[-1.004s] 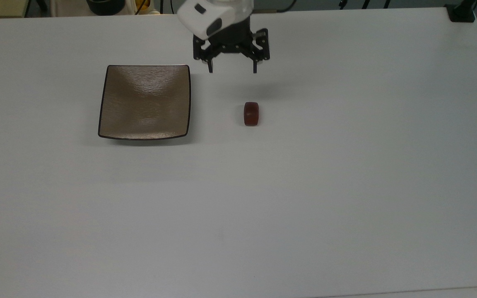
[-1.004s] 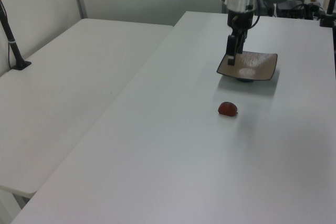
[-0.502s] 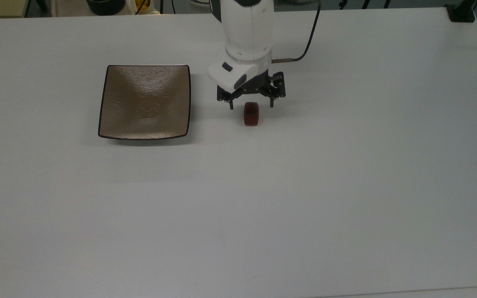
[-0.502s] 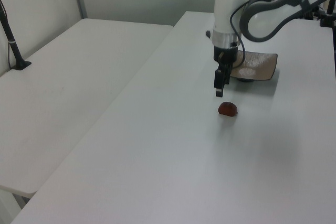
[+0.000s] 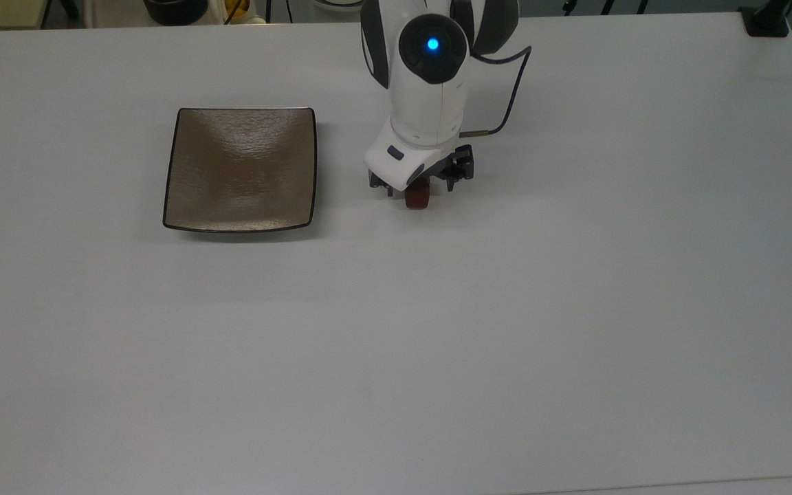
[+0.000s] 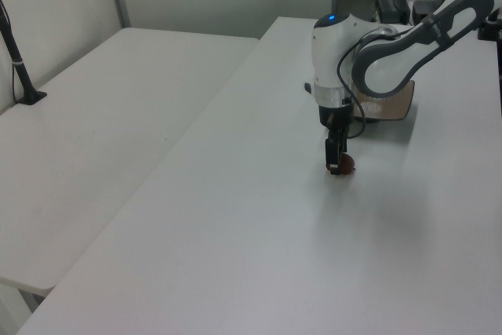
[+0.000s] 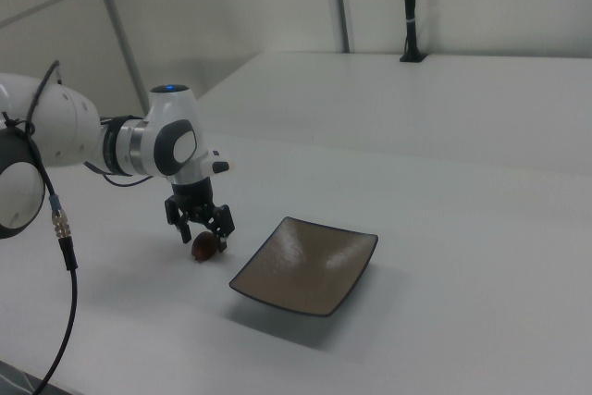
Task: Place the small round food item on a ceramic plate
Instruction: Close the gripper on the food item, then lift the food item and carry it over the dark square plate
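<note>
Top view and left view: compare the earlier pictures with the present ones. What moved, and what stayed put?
The gripper came down from near the table's far edge, toward the top view's bottom, until its open jaws straddle the small round food item. Nothing is grasped yet. The food item, ceramic plate and table stayed where they were.

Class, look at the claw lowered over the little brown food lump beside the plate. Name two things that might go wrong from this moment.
1. The lump is small and rounded, so the open claw straddling it may squeeze it sideways and it might roll off across the table.
2. The plate has upturned corners; carried low, the lump may clip its rim.
</note>
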